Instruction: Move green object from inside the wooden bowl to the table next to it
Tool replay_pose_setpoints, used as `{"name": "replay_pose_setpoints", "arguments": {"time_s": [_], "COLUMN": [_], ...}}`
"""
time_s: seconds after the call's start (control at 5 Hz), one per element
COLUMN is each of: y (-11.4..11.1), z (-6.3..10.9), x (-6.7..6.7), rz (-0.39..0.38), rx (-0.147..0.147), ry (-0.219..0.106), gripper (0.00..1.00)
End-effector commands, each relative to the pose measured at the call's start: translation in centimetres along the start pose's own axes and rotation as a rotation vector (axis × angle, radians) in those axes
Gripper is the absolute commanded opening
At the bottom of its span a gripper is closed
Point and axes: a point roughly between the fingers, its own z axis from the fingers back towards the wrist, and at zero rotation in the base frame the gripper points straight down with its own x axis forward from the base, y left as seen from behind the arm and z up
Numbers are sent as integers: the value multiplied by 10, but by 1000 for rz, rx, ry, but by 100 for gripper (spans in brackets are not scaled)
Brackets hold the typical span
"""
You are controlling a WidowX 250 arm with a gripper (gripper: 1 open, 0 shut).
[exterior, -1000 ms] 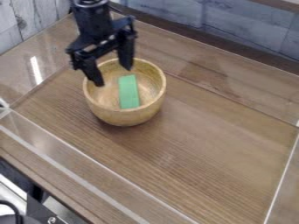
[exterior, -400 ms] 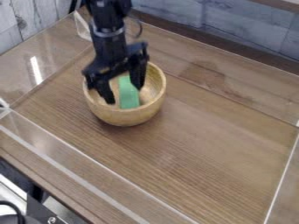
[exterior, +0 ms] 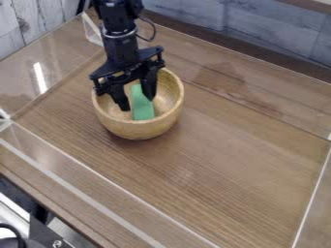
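The wooden bowl [exterior: 168, 114] stands on the table [exterior: 220, 174], left of its middle. The green object [exterior: 139, 107] lies slanted inside the bowl. My gripper [exterior: 135, 94] points straight down into the bowl. One of its black fingers [exterior: 116, 95] stands on the left of the green object and the other on the right, both close against its sides. At this size I cannot make out whether they press on it. The upper end of the green object shows between the fingers, only its right part hidden behind the right one.
Clear plastic walls [exterior: 155, 208] run along the table's front, left and right edges. Bare wood-grain tabletop lies to the right of the bowl and in front of it. A pale plank wall stands behind the table.
The gripper came down from above the bowl's left rim into the bowl and now straddles the green object. Its fingers look slightly closer together than before.
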Motion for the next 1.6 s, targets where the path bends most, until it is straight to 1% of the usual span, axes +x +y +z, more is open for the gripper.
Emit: {"name": "replay_pose_setpoints", "arguments": {"time_s": [0.0,0.2,0.6,0.8,1.0,1.2,1.4], "y": [-12,-16,-2,0,0,-4,-7], "z": [13,11,10,18,26,40,50], "x": [4,0,-4,4,10,11,12], "rz": [13,28,31,68,96,42,-13], "rx": [-43,-46,-48,-58,-66,-61,-50], "ry": [-17,-1,31,44,52,62,65], "gripper": [100,100,100,100,100,100,100]}}
